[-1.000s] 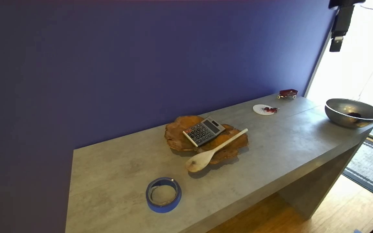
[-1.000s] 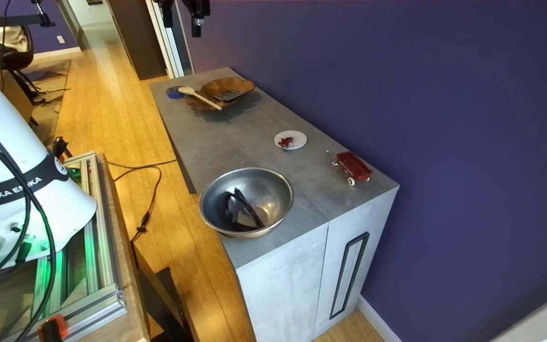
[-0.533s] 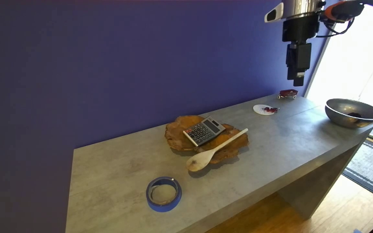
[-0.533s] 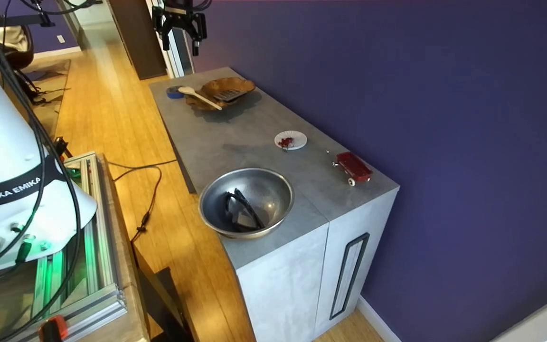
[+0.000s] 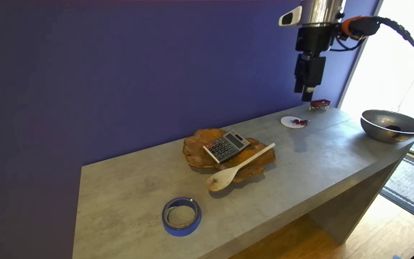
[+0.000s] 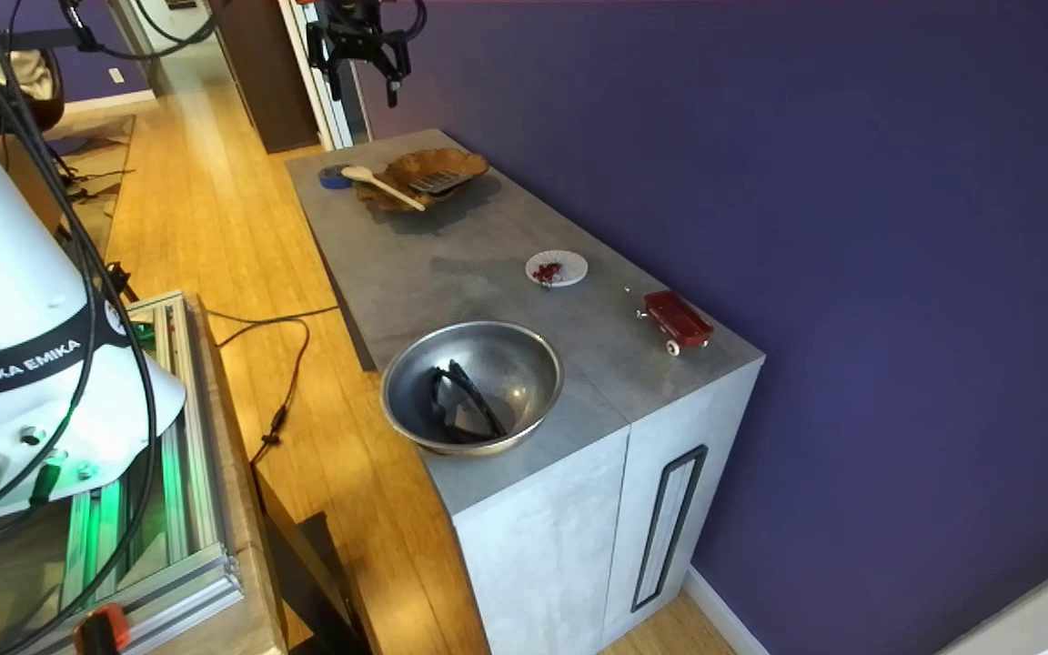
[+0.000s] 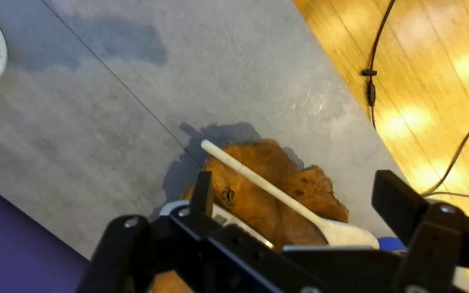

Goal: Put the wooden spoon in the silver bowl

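leftward and slightly lower than a moment ago in an exterior view, my claw now hangs over the grey counter, fingers spread wide and holding nothing, as the wrist view shows. from the left i see a roll of blue tape, then the brown wooden slab with a calculator on it; across the slab lies the wooden spoon, its rounded end jutting out toward the tape, well apart from my claw. next come a white disc with something small and red on it, a red toy wagon, and farthest right the silver bowl, a black thing inside that i cannot make out
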Action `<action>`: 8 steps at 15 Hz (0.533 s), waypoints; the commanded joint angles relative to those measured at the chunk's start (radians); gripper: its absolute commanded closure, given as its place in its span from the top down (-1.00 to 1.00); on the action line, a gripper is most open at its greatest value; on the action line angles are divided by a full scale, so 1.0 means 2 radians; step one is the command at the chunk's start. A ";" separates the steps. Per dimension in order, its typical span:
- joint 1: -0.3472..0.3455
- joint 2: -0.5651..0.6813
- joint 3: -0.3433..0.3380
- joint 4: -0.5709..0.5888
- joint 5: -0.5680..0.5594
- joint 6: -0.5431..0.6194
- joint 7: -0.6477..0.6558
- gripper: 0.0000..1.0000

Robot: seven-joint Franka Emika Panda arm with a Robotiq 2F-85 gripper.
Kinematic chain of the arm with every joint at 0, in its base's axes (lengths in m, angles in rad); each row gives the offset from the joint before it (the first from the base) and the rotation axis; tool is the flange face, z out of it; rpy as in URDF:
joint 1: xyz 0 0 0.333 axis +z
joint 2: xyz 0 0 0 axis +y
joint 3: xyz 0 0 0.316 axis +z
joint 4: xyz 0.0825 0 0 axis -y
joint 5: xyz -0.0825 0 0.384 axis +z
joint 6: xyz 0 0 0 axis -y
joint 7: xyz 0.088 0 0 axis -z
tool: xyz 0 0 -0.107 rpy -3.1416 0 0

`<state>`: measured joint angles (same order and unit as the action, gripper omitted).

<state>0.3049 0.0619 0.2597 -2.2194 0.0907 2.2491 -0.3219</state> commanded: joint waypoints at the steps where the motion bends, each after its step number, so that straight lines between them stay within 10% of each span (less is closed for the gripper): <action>1: 0.014 0.087 0.030 0.036 -0.019 0.104 -0.037 1.00; 6: 0.001 0.217 0.071 0.104 -0.037 0.164 -0.148 1.00; 8: 0.002 0.181 0.072 0.068 -0.031 0.161 -0.104 1.00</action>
<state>0.3337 0.4184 0.3801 -2.0869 0.0501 2.5735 -0.5440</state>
